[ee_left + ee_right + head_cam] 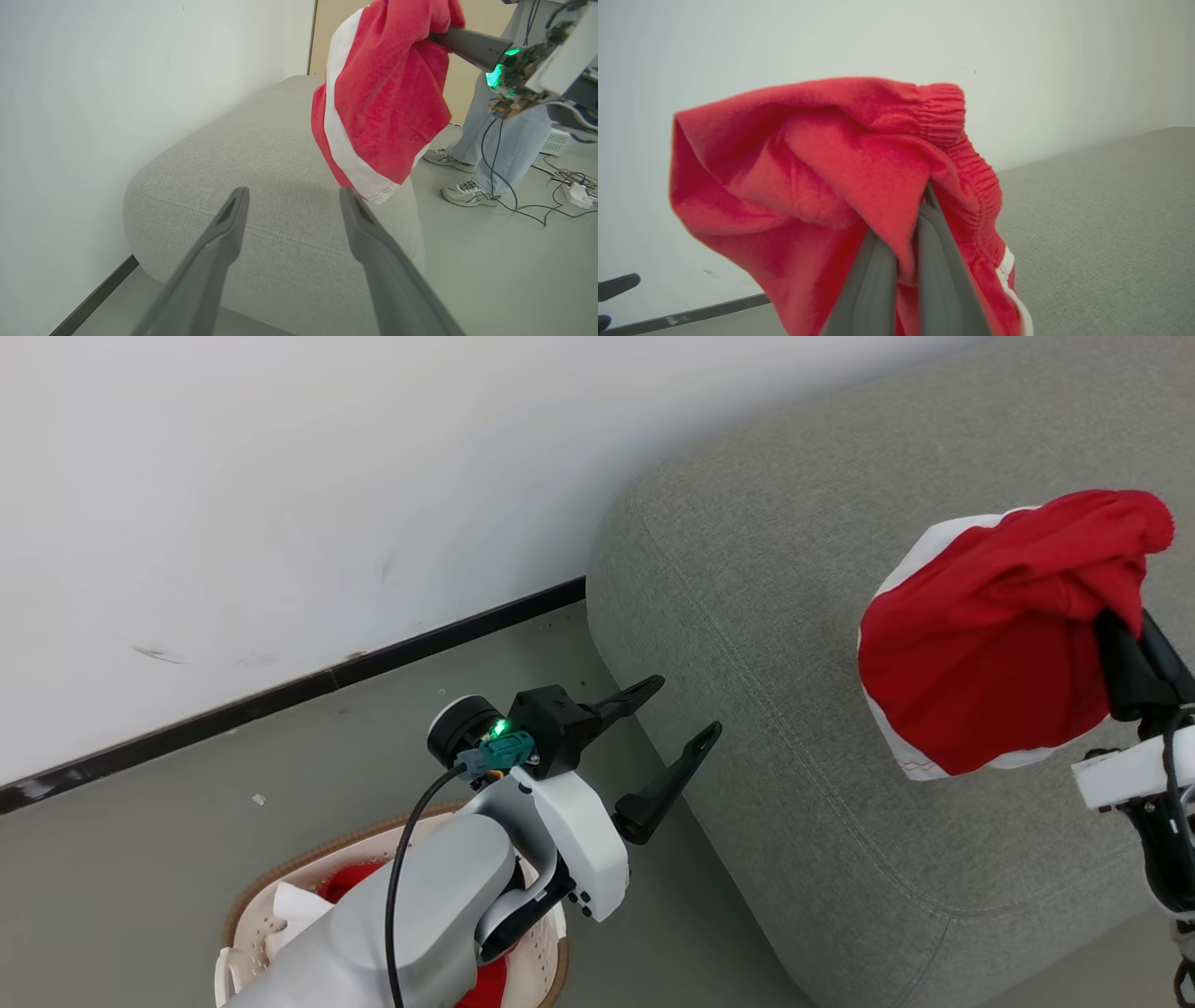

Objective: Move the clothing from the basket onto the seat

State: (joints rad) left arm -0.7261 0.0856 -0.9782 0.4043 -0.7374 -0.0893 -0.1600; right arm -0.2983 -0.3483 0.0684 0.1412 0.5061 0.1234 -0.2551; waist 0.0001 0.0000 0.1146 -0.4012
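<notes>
A red garment with white panels, one piece of the clothing (990,644), hangs in the air above the grey seat (784,644), pinched in my shut right gripper (1125,630). From the right wrist the two fingers (878,284) press together on a red fold of the clothing (840,177). My left gripper (691,709) stands open and empty by the seat's near-left corner, over the floor beside the basket (271,896). More red clothing (350,882) lies in the basket, partly hidden by my left forearm. The left wrist view shows the open left gripper (294,196) facing the seat (261,186) and the hanging garment (387,98).
A white wall with a dark skirting (280,695) runs behind the basket and seat. A person's legs and shoes (467,191) stand on the grey floor past the seat's far end, with cables and a white power strip (577,193) beside them.
</notes>
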